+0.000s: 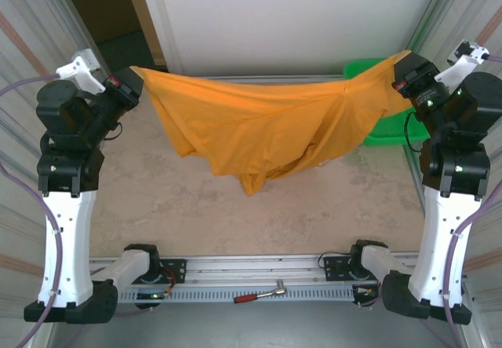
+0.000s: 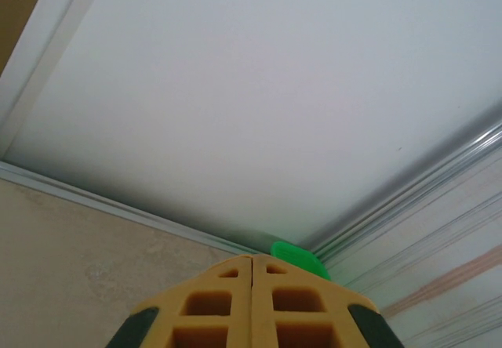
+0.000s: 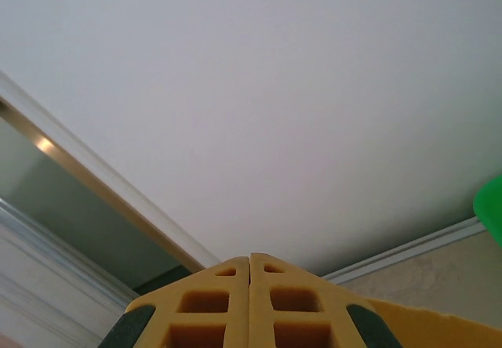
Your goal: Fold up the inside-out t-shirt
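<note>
The worktop (image 1: pixel 196 207) below me is a mottled beige slab with a stone-like surface. Above it the t-shirt (image 1: pixel 259 121), soft orange-yellow cotton, hangs stretched between my two arms. It sags in loose folds to a crumpled point near the middle. Far right, a green plastic basket (image 1: pixel 392 128) sits partly behind the cloth. My left hand (image 1: pixel 129 81) pinches the shirt's left end and my right hand (image 1: pixel 404 74) its right end. The ribbed yellow fingers (image 2: pixel 212 305) are pressed together. A small red-handled ratchet (image 1: pixel 263 294) lies on the near rail.
</note>
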Tool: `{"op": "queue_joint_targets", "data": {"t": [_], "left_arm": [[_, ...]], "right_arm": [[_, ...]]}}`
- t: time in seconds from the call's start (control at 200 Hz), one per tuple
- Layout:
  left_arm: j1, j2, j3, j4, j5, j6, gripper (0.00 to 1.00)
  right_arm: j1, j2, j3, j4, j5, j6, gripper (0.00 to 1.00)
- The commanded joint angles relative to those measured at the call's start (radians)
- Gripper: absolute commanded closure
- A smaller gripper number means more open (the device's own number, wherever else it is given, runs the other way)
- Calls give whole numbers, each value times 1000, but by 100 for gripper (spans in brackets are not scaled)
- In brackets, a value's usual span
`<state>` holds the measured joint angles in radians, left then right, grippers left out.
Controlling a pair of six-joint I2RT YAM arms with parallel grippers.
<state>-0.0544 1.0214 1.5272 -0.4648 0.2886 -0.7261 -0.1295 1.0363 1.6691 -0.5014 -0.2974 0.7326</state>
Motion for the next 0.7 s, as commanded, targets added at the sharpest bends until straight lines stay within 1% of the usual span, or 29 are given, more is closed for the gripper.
{"op": "queue_joint_targets", "data": {"t": [0.0,0.075,0.135,0.195,0.245,0.266,0.281,0.326,0.341,0.361,0.386,0.446,0.526,0.586,0.691], "left_arm": [[4,16,-125,-12,31,-34,100],[-7,45,-252,14,20,-38,100],[-15,85,-353,73,21,-40,100],[-20,152,-423,124,17,-33,100],[-21,227,-450,164,30,0,100],[-23,259,-450,167,33,15,95],[-23,283,-449,166,36,27,88],[-23,348,-437,163,49,79,60],[-24,366,-431,156,49,97,53],[-24,386,-422,133,47,116,46],[-25,406,-415,105,40,135,40],[-30,400,-434,69,23,167,34],[-50,306,-521,75,-18,168,27],[-82,216,-599,69,-45,157,26],[-196,82,-736,49,-108,121,26]], "right_arm": [[27,-4,-146,10,-5,6,100],[70,-24,-291,40,48,-9,100],[108,-31,-419,67,114,-27,100],[145,-31,-535,121,171,-47,100],[170,-20,-616,160,221,-56,100],[176,-15,-642,177,228,-61,100],[178,-9,-660,185,236,-64,100],[188,8,-700,202,262,-68,100],[188,13,-710,205,263,-70,100],[188,21,-720,211,264,-73,100],[190,27,-731,213,268,-78,100],[196,37,-746,213,282,-91,100],[200,39,-757,213,296,-107,100],[200,39,-761,216,297,-113,100],[202,45,-763,222,297,-121,100]]}}
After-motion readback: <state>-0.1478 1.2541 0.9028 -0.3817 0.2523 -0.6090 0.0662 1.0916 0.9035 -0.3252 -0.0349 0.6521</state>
